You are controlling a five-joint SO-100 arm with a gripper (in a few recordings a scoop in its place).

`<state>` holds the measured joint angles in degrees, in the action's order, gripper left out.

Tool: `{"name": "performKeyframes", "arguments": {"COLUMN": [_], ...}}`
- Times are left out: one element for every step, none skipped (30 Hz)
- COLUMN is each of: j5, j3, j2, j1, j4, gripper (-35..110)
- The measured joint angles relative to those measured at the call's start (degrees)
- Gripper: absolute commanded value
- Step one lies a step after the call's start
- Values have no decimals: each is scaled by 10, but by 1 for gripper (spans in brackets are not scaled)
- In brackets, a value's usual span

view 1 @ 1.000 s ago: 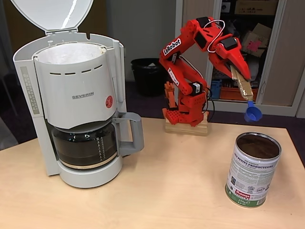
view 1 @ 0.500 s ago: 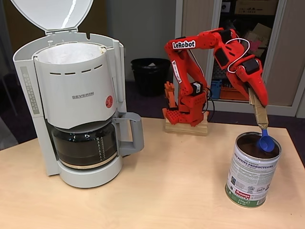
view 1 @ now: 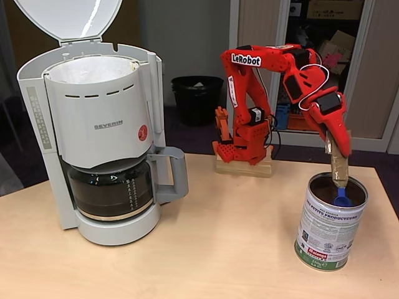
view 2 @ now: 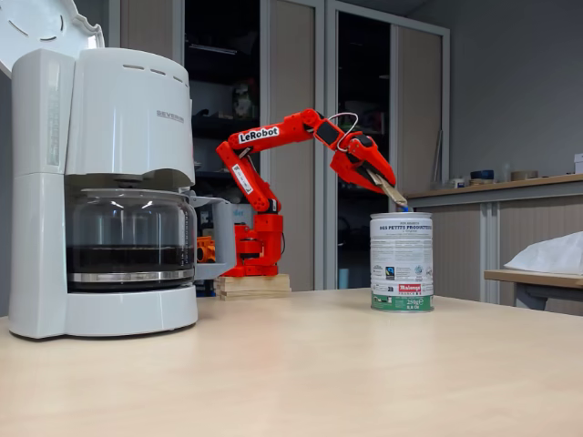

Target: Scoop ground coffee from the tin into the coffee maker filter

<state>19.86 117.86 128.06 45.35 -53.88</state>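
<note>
The shiny tin [view 1: 330, 227] with a white label stands on the table at the right, dark ground coffee [view 1: 325, 189] showing inside it. My red gripper [view 1: 336, 144] hangs just above the tin's rim, shut on the cardboard handle of a blue scoop [view 1: 341, 198] whose bowl is down inside the tin, in the grounds. From the side I see the tin [view 2: 401, 262] with my gripper [view 2: 383, 185] slanting down above its mouth. The white paper coffee maker filter [view 1: 93, 68] lines the open basket of the white drip machine [view 1: 103, 134] at the left.
The machine's lid [view 1: 68, 18] stands open above the basket, with a glass carafe [view 1: 109, 190] under it. My arm's wooden base [view 1: 244, 167] sits at the table's back edge. A black bin [view 1: 193, 96] and cupboards stand behind. Bare tabletop [view 1: 230, 249] lies between machine and tin.
The arm reached forward and down: the scoop went from hanging behind and above the tin, to the tin's rim, to down inside the tin.
</note>
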Motion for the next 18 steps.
{"name": "performKeyframes", "arguments": {"j5": [4,11,19,26,38,47,56,66,76,84,91,98,101,104,105,105,106,106], "j3": [5,11,12,19,29,39,49,57,66,69,76,83,87,94,98,99,107,110], "j2": [0,2,1,-1,0,-1,-1,0,0,1,2,5,5,9,11,11,11,12], "j1": [-1,-2,-5,-7,-7,-10,-11,-11,-8,-8,-8,-8,-8,-7,-4,-4,-4,-4], "j4": [6,10,16,25,33,38,45,54,58,61,65,73,76,76,70,71,72,72], "gripper": [0,0,0,0,0,0,0,0,0,1,3,5,6,9,10,12,13,15]}}
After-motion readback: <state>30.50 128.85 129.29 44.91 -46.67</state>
